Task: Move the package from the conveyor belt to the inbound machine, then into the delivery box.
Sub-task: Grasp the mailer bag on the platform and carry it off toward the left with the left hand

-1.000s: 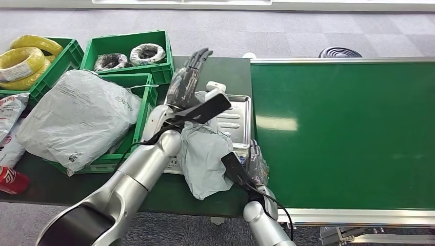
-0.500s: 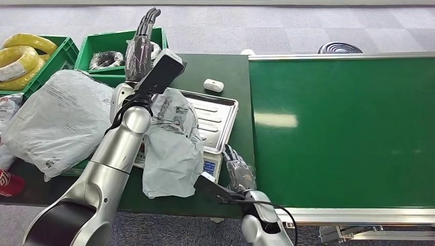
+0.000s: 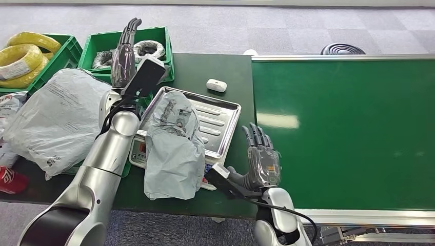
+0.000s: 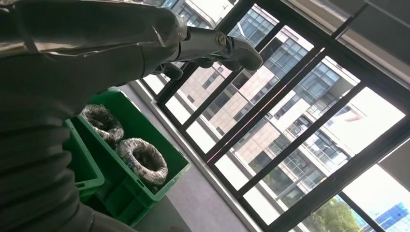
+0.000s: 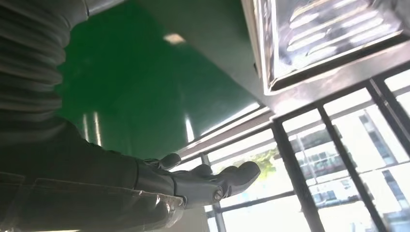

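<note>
A crumpled grey plastic package [image 3: 173, 146] lies across the near left part of the steel tray of the inbound machine [image 3: 221, 118], hanging over the scale's front edge. My left hand [image 3: 124, 54] is raised above the green crates to the left of the tray, fingers straight and apart, holding nothing. My left hand [image 4: 212, 46] has its fingers extended toward the windows. My right hand [image 3: 261, 159] stands upright at the near right corner of the tray, fingers spread, empty. My right hand [image 5: 203, 181] is open there too, beside the conveyor belt [image 3: 349, 133].
Green crates [image 3: 128, 46] with cable coils stand at the back left. A large grey bagged parcel [image 3: 56, 120] fills the nearer crate. A small white device [image 3: 215, 85] lies behind the tray. A red can [image 3: 7, 179] sits at the table's near left edge.
The package has come to rest on the tray and both hands have let it go. My left hand swung left and up over the crates. My right hand rose beside the tray with fingers spread.
</note>
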`<state>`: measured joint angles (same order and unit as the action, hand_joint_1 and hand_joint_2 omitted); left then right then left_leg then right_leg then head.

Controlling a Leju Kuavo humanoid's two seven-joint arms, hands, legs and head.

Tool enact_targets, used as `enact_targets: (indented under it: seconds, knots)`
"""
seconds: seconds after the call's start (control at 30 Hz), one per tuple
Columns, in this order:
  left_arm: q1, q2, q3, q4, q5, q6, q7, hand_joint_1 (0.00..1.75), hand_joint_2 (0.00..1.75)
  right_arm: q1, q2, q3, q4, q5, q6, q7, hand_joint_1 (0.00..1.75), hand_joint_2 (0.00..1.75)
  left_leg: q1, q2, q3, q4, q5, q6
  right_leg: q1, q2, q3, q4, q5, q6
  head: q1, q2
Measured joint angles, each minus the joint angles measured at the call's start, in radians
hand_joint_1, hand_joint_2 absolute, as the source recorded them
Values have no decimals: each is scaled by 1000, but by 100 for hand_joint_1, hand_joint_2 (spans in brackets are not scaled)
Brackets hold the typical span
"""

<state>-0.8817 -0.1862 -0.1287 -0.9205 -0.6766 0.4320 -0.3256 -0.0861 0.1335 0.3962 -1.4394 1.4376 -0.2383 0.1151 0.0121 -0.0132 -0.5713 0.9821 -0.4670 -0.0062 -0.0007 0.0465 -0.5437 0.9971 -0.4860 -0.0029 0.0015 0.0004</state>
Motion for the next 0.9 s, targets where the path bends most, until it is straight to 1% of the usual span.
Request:
enact_targets:
  seconds: [0.17,0.33,0.5,0.6,0.67,0.73,0.77,0.83,0.9]
  knots:
    - [12,13,21,0,10,9,0,0,175,27,-1,-58,-75,51,-18,79,0,175,0,0,0,0,0,0,0,0,0,0,0,0,0,0]
    - [26,22,36,0,13,14,0,0,175,61,-2,-122,-124,42,-51,121,0,175,0,-1,0,0,0,0,0,-1,0,0,0,0,0,0]
    - [48,33,49,0,4,15,2,0,175,96,-8,-226,-155,31,-128,150,0,175,0,-1,0,0,0,0,0,-1,0,0,0,0,0,0]
    - [59,40,54,0,-5,17,6,0,175,122,-10,-285,-179,60,-145,173,0,175,0,-2,0,0,0,0,0,-2,0,0,0,0,0,0]
    - [63,45,57,0,-6,17,6,0,175,139,-10,-317,-196,50,-159,169,0,175,0,-2,0,0,0,0,0,-2,0,0,0,0,0,0]
    - [66,48,59,0,-5,17,0,0,175,149,-10,-335,-205,-22,-197,125,0,175,0,-2,0,0,0,0,0,-2,0,0,0,0,0,0]
    - [67,48,59,0,-3,17,-6,0,175,152,-10,-341,-206,-93,-229,77,0,175,0,-2,0,0,0,0,0,-2,0,0,0,0,0,0]
    - [69,48,59,3,5,17,-21,0,175,151,-10,-351,-205,-276,-303,-60,0,175,0,-2,0,0,0,0,0,-2,0,0,0,0,0,0]
    - [69,46,59,12,16,20,-39,0,175,148,-7,-361,-201,-523,-372,-248,0,175,0,-3,0,0,0,0,0,-2,0,0,0,0,0,0]
